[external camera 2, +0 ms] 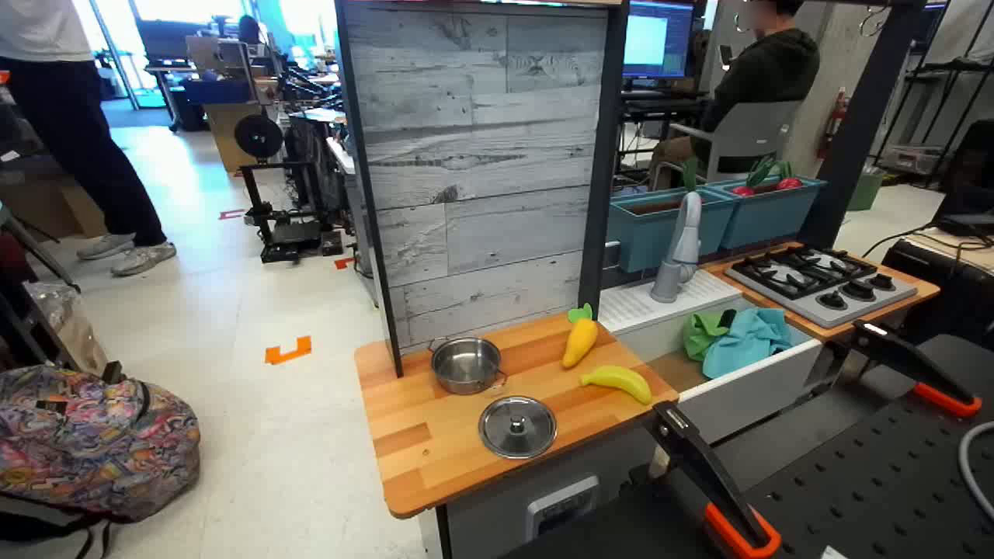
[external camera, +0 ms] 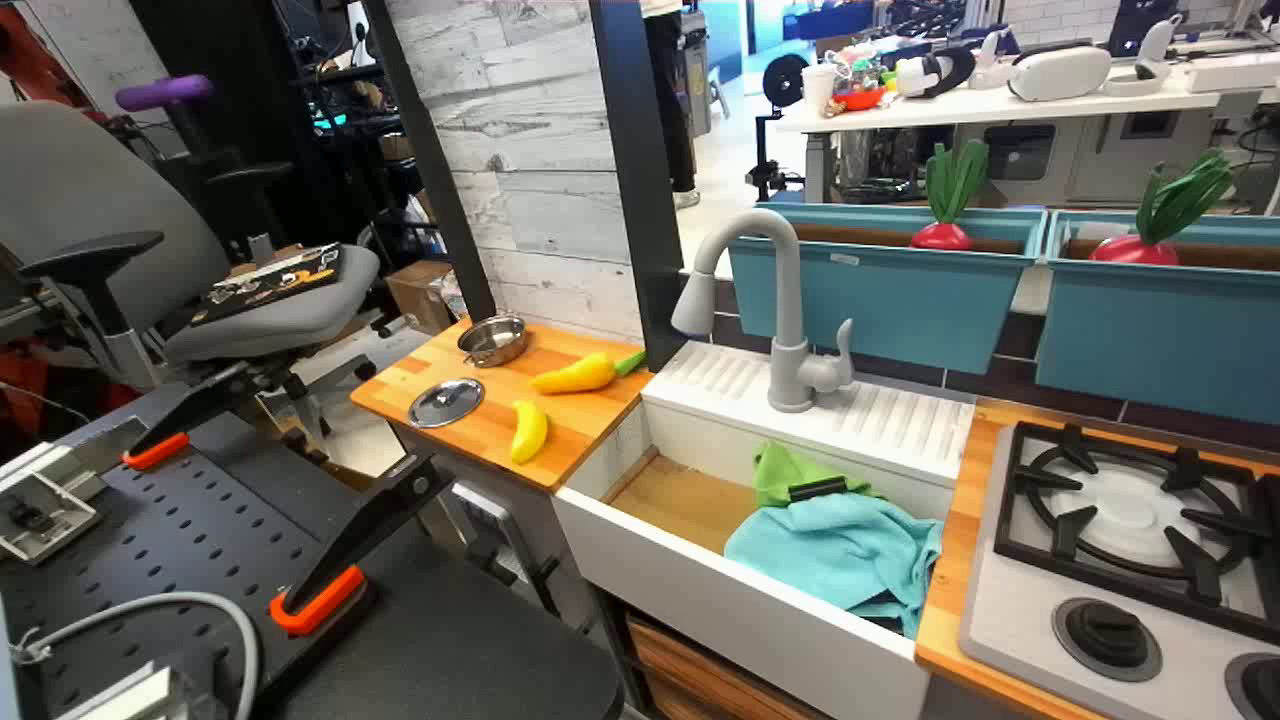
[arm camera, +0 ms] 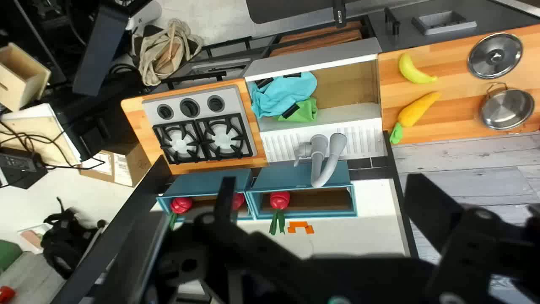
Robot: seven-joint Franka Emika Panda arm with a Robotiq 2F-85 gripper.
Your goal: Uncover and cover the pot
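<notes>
The pot is a small shiny steel pot with loop handles. It stands upright and uncovered on the wooden counter in both exterior views [external camera: 497, 348] [external camera 2: 466, 368] and in the wrist view [arm camera: 507, 109]. Its round steel lid, with a knob in the middle, lies flat beside it, apart from the pot, in both exterior views [external camera: 446, 402] [external camera 2: 518, 432] and the wrist view [arm camera: 494, 55]. My gripper [arm camera: 320, 176] shows only in the wrist view. Its fingers are wide apart with nothing between them. It is above the play kitchen, away from pot and lid.
A banana [external camera 2: 617, 382] and a yellow vegetable with a green top [external camera 2: 581, 343] lie on the wooden counter [external camera 2: 419, 458]. A sink [external camera: 690, 590] with cloths, a faucet [external camera: 790, 300], a stove [external camera: 1010, 580] and blue planters [external camera: 880, 300] stand alongside. A wood-look panel [external camera 2: 481, 155] rises behind the pot.
</notes>
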